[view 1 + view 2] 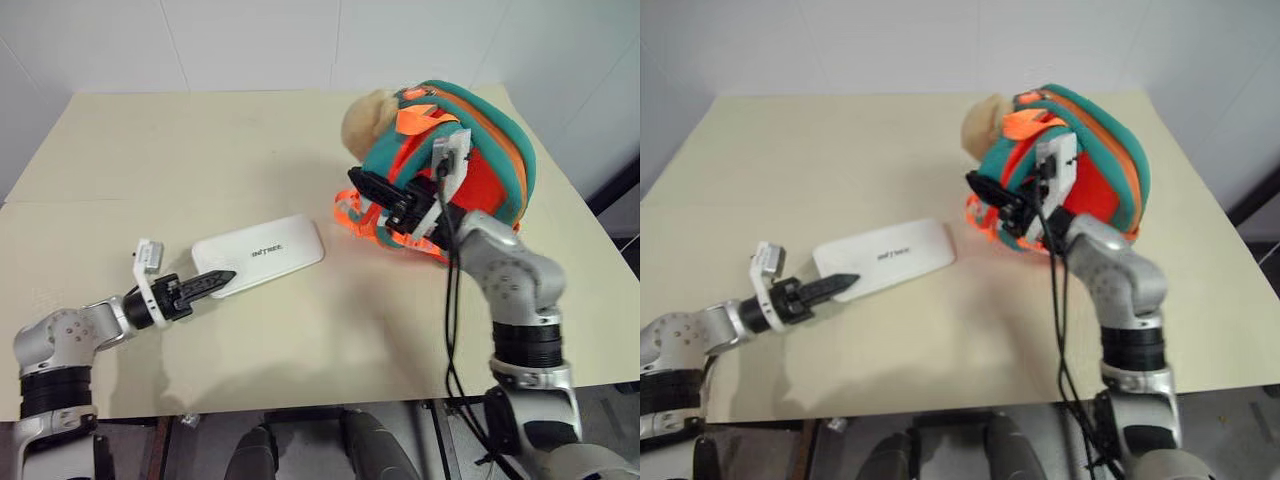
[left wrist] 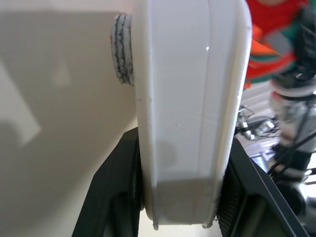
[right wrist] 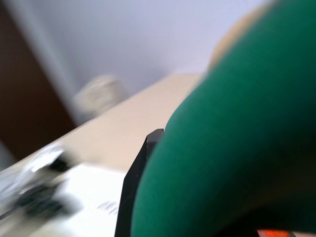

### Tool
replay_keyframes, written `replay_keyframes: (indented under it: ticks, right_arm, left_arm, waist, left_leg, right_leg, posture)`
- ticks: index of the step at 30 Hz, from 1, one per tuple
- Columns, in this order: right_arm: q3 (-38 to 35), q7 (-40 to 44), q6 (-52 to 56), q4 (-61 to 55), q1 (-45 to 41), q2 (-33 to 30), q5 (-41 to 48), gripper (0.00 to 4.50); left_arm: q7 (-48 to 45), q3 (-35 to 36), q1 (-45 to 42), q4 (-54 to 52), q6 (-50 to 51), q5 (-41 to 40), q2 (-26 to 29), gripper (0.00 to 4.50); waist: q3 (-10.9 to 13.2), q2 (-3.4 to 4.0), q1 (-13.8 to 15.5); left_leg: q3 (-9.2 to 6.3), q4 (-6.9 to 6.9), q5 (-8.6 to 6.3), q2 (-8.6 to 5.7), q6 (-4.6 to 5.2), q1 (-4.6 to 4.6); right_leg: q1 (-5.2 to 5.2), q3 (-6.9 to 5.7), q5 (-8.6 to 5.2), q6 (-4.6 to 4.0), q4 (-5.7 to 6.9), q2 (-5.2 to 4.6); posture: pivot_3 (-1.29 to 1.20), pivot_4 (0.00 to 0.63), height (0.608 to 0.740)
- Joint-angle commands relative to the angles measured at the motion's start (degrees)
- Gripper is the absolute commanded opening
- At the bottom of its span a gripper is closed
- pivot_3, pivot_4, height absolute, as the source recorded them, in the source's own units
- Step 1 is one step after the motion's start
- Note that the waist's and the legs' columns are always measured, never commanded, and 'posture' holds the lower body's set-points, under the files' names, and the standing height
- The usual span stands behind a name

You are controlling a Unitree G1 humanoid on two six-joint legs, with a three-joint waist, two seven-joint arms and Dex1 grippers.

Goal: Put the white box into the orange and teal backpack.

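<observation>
1. Two grippers are engaged: the left gripper (image 1: 212,283) is clamped on the near end of the white box (image 1: 262,253), as seen in the left wrist view.
2. The box is seen on the beige worktop (image 1: 200,150), beside the orange and teal backpack (image 1: 480,160).
3. The right gripper (image 1: 372,190) is pressed against teal fabric at the backpack's side, seemingly pinching it.
4. The bag-opening step is judged underway; next, the opening must be held wide and the box slid in.

Even bright light; right wrist view blurred, perhaps by motion
</observation>
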Motion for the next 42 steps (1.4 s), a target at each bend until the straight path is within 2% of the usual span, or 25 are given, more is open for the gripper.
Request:
replay_keyframes:
  ticks: [1,4,10,15,22,27,33,36,42]
  right_arm:
    - [-1.85,5.21,8.19,-5.55,-1.84,-3.75,11.67,0.00]
    - [-2.99,8.13,14.49,-6.54,-1.99,-8.49,19.32,0.00]
    - [-2.24,18.86,28.03,-6.38,0.48,-23.40,30.91,0.00]
    - [-0.29,27.59,29.72,-3.97,2.19,-31.73,27.30,0.00]
    - [4.74,36.87,24.37,1.71,3.26,-36.40,16.26,0.00]
    - [8.37,41.31,20.29,4.89,3.31,-37.09,9.32,0.00]
    - [10.92,44.73,16.83,7.18,3.02,-36.63,3.77,0.00]
    - [11.67,45.64,14.61,9.45,2.35,-35.94,1.10,0.00]
    - [12.33,46.59,13.99,9.49,2.11,-35.34,-0.81,0.00]
  left_arm:
    - [-1.98,1.29,1.99,-0.57,-3.21,0.52,1.48,1.51]
    - [-3.01,1.99,3.67,-0.77,-4.93,0.41,1.86,1.51]
    - [-4.21,2.45,7.93,-4.44,-7.15,-0.26,2.20,1.51]
    - [-3.99,4.63,10.44,-7.54,-8.20,-2.22,0.88,1.51]
    - [-3.63,8.00,12.64,-13.72,-10.65,-5.76,-1.84,1.51]
    - [-2.19,12.10,12.00,-19.79,-12.01,-11.54,-4.01,1.51]
    - [-0.09,16.30,12.85,-25.62,-9.99,-20.05,-2.24,1.51]
    - [-2.11,14.34,13.91,-28.61,-8.87,-21.32,0.42,1.51]
    - [-3.84,8.97,8.84,-27.36,-10.36,-20.32,1.49,1.51]
  waist:
    - [0.00,0.00,-0.01]
    - [0.00,0.00,0.08]
    - [0.00,-0.01,0.66]
    - [0.00,-0.01,1.30]
    - [0.01,-0.02,1.72]
    - [0.01,-0.02,1.80]
    - [0.01,-0.03,1.70]
    - [0.02,-0.04,1.69]
    - [0.02,-0.03,1.86]
  left_leg:
    - [0.00,-0.04,0.00,0.00,0.00,0.00]
    - [0.00,-0.11,-0.01,0.02,-0.01,-0.01]
    - [-0.01,-0.18,-0.08,0.03,0.02,-0.04]
    - [0.07,-0.14,-0.09,0.03,0.03,-0.04]
    - [0.10,-0.10,-0.10,0.01,0.03,-0.08]
    - [0.10,-0.09,-0.14,0.02,0.02,-0.11]
    - [0.10,-0.07,-0.14,0.02,0.02,-0.09]
    - [0.10,-0.03,-0.14,0.02,0.02,-0.09]
    - [0.09,0.02,-0.13,-0.01,0.02,-0.05]
  right_leg:
    - [0.00,-0.01,-0.02,-0.03,0.00,0.00]
    - [-0.01,-0.03,-0.06,-0.08,-0.08,0.00]
    - [0.00,-0.10,-0.13,-0.13,-0.28,-0.08]
    - [0.00,-0.07,-0.14,-0.13,-0.34,-0.04]
    - [0.02,-0.08,-0.12,-0.11,-0.48,-0.04]
    - [0.02,-0.09,-0.12,-0.09,-0.53,-0.04]
    - [0.03,-0.08,-0.10,-0.06,-0.50,0.00]
    - [0.05,-0.08,-0.10,-0.06,-0.50,0.00]
    - [0.12,-0.08,-0.09,-0.05,-0.50,0.03]
  posture:
    - [0.00,0.150,0.740]
    - [0.00,0.150,0.740]
    - [0.00,0.150,0.740]
    - [0.00,0.150,0.740]
    - [0.00,0.150,0.740]
    - [0.00,0.150,0.740]
    - [0.00,0.150,0.740]
    - [0.00,0.150,0.740]
    - [0.00,0.150,0.740]
